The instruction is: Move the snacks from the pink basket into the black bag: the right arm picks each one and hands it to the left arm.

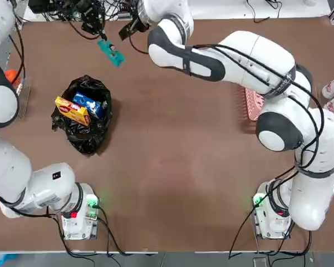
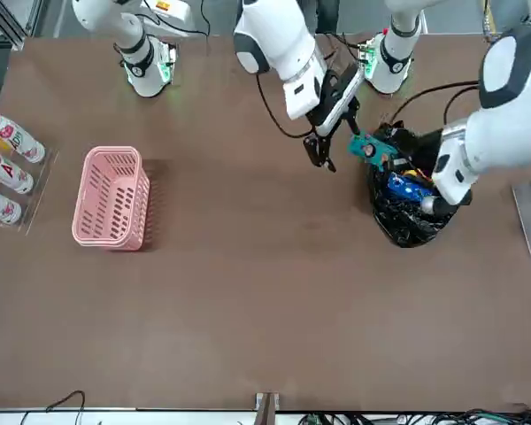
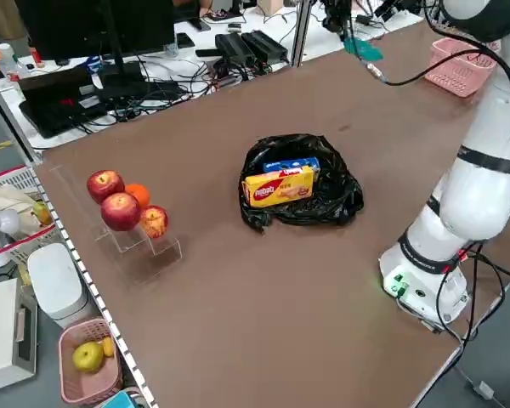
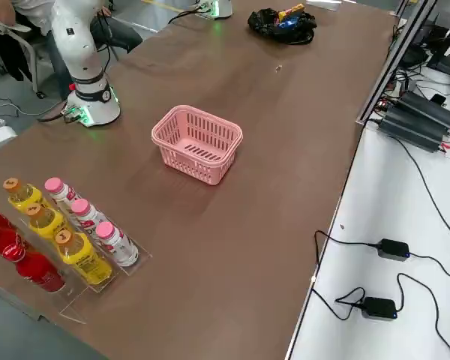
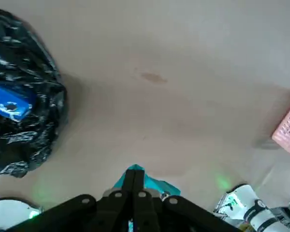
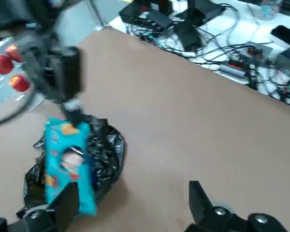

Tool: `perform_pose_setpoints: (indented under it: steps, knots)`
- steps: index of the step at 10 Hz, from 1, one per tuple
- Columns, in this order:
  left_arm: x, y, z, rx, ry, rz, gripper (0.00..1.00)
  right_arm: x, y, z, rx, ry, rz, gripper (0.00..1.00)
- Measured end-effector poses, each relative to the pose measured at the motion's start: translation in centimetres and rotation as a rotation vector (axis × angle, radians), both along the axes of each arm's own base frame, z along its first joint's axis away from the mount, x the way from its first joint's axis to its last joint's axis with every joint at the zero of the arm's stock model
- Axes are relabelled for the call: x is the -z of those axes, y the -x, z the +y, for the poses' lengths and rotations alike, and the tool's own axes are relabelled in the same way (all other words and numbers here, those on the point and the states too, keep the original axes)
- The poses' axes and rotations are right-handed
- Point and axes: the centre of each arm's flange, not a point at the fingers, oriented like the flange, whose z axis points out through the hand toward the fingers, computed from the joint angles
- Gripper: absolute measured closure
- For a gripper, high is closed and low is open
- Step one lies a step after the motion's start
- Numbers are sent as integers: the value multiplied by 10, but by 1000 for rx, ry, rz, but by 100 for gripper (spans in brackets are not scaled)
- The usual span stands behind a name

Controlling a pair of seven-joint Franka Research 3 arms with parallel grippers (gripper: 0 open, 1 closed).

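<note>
Aloft, teal packet [image 1: 111, 53] clamped in left gripper [image 1: 100, 39]; right gripper [image 2: 323, 150] open just beside. Could miss the bag [image 1: 83, 119] if released early.

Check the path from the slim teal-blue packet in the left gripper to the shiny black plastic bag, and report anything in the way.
Nothing visible blocks it. The left gripper holds the slim teal-blue packet in the air beyond the shiny black plastic bag, with only bare table between them. The bag's mouth is open, with the yellow packet and blue-and-white pouch inside. The right gripper, open, is beside the packet.
</note>
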Motion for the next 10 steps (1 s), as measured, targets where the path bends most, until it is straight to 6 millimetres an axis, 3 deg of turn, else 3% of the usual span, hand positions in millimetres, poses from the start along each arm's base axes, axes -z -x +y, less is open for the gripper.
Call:
perform_pose_setpoints:
  steps: [2,4,6,8,10]
  knots:
    - [18,-3,61,-69,-53,33,99,-22,-41,-58,75,70,62,0]
    - [60,9,83,-72,-108,114,99,-45,-62,-113,138,116,106,0]
    - [100,23,115,-84,-120,169,99,-44,-72,-167,203,154,146,0]
    - [134,33,141,-110,-141,181,99,-36,-67,-226,275,233,250,0]
    - [171,39,160,-132,-144,182,99,-37,-70,-299,364,331,392,0]
